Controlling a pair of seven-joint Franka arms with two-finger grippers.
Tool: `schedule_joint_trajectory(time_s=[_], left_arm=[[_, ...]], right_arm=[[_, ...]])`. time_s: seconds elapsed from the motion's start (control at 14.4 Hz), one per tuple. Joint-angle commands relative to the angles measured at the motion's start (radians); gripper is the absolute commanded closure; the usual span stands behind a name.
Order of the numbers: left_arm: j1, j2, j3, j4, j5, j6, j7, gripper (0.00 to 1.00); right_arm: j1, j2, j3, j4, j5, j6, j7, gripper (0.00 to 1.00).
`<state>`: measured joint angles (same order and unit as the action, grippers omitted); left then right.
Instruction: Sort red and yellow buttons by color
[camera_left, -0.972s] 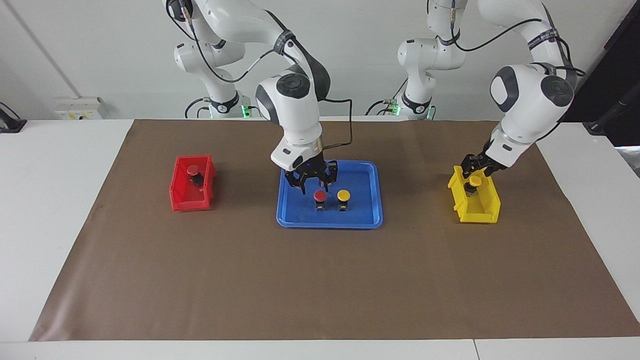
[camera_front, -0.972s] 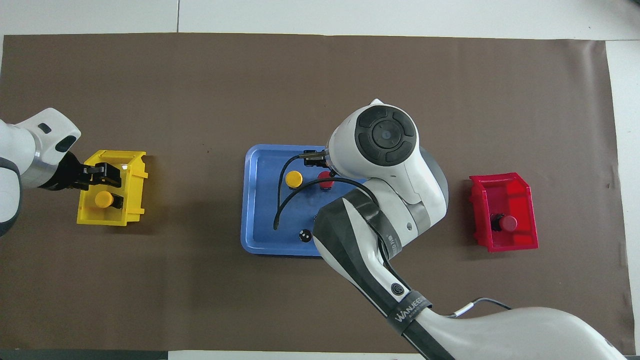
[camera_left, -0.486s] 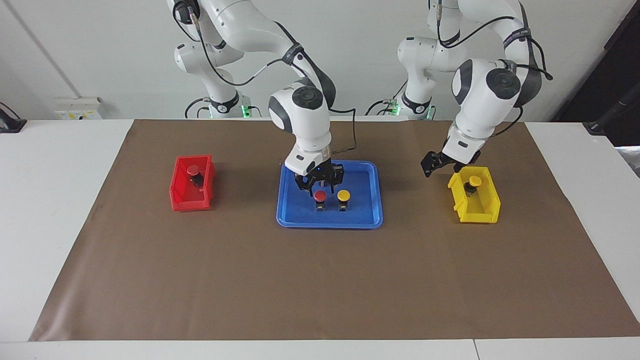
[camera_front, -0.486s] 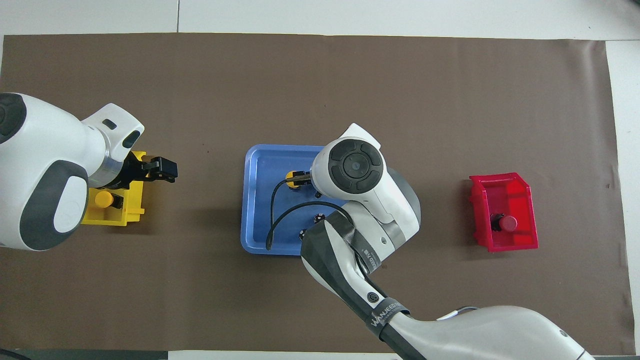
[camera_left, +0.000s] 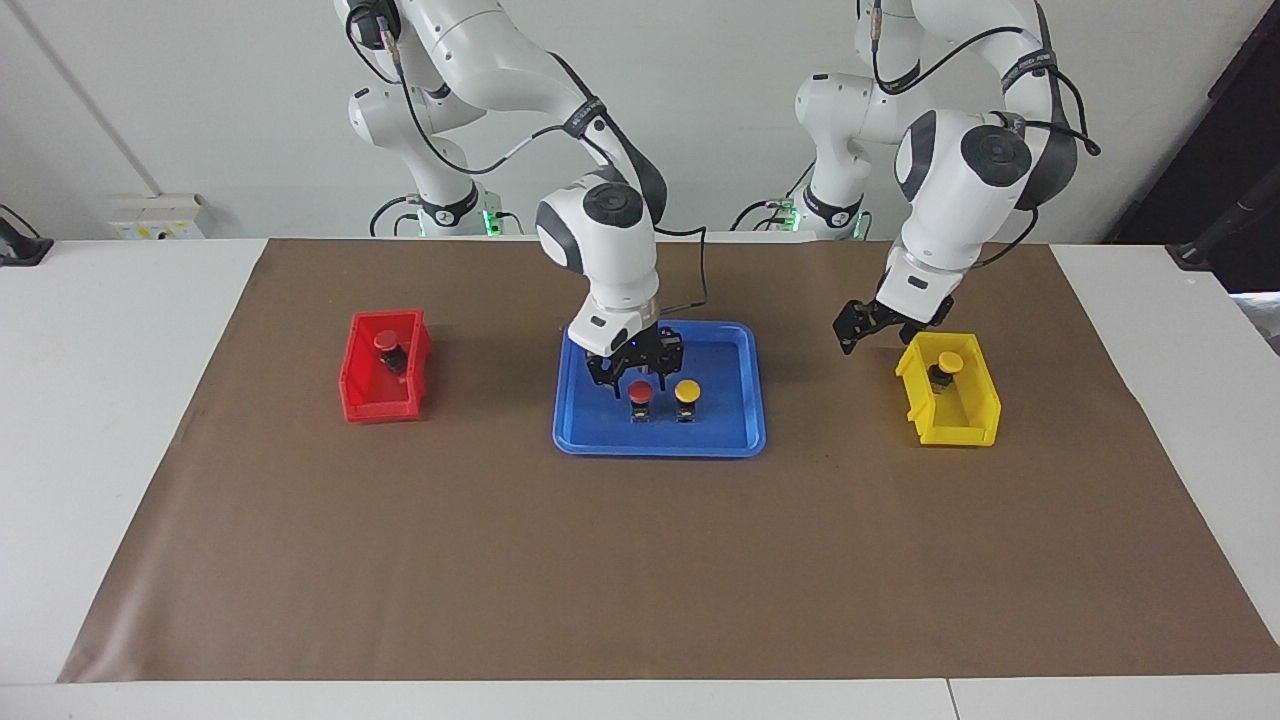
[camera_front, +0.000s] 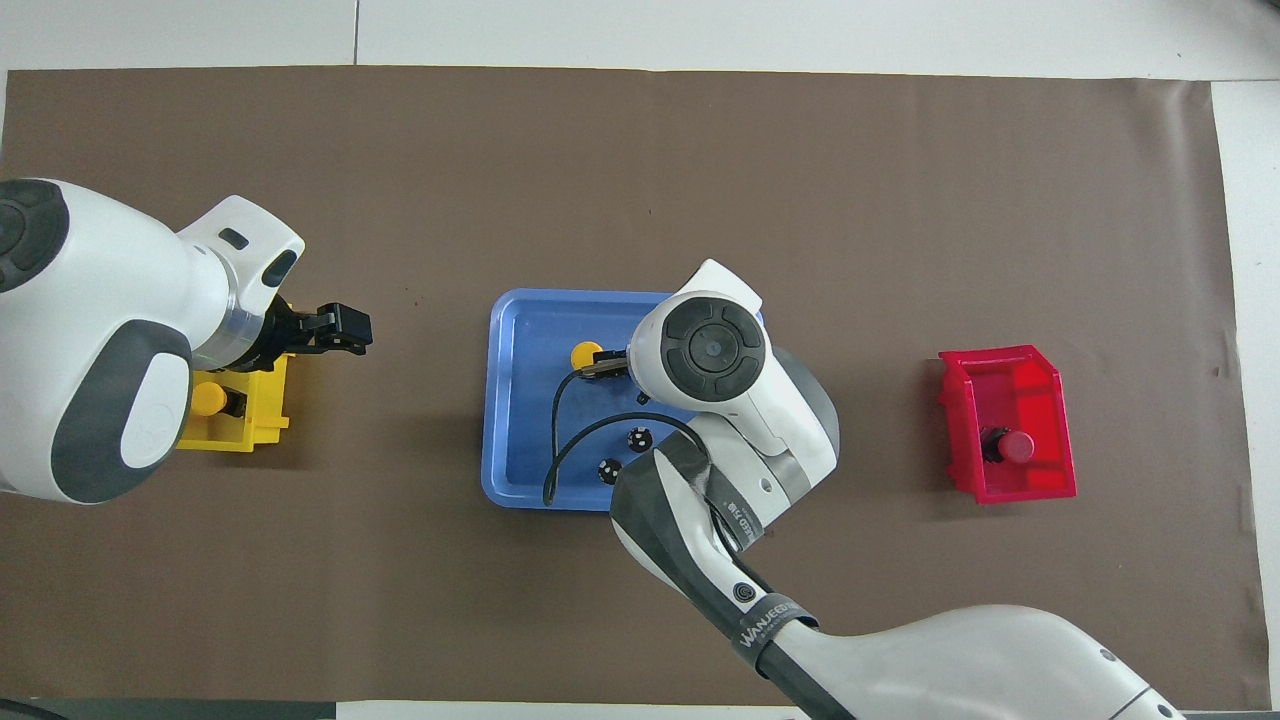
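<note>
Four buttons in all: two red-capped (camera_left: 640, 390) (camera_left: 386, 342), two yellow-capped (camera_left: 686, 389) (camera_left: 949, 361). Two dark capless cylinders (camera_front: 638, 437) (camera_front: 607, 470). Three containers: one blue tray (camera_left: 600, 440), one red bin (camera_left: 372, 405), one yellow bin (camera_left: 960, 425). One brown mat (camera_left: 640, 560). Two arms, two grippers: left gripper (camera_left: 862, 325), right gripper (camera_left: 634, 372).

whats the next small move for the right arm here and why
Probably lower the right gripper a little and close on the red button: it hangs just over that cap in the blue tray, and the red bin holds only one red button.
</note>
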<state>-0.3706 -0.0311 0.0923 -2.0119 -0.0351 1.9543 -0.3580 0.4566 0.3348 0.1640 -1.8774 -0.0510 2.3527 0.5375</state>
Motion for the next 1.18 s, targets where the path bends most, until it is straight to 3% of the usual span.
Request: schedule_joint_trajectory(time_s=[0.0,0.49,0.69,1.11], left_arm=[[-0.013,0.014,-0.003,0.016,-0.035,0.027,-0.031,0.0],[-0.145,0.118,-0.011,0.031,-0.035,0.195,-0.264,0.0],[-0.201,0.213,-0.011,0.119,-0.034,0.201,-0.376,0.0],[-0.3,0.318,-0.022,0.188,0.001,0.216,-0.527,0.0]], right_arm=[[-0.007,0.007,0.005,-0.014,-0.02,0.028,0.004,0.37],[-0.009,0.012,0.003,0.003,-0.018,0.031,0.003,0.74],[-0.082,-0.034,0.003,0.063,-0.02,-0.077,-0.019,0.74],[-0.29,-0.23,0.003,-0.011,-0.004,-0.266,-0.201,0.74]])
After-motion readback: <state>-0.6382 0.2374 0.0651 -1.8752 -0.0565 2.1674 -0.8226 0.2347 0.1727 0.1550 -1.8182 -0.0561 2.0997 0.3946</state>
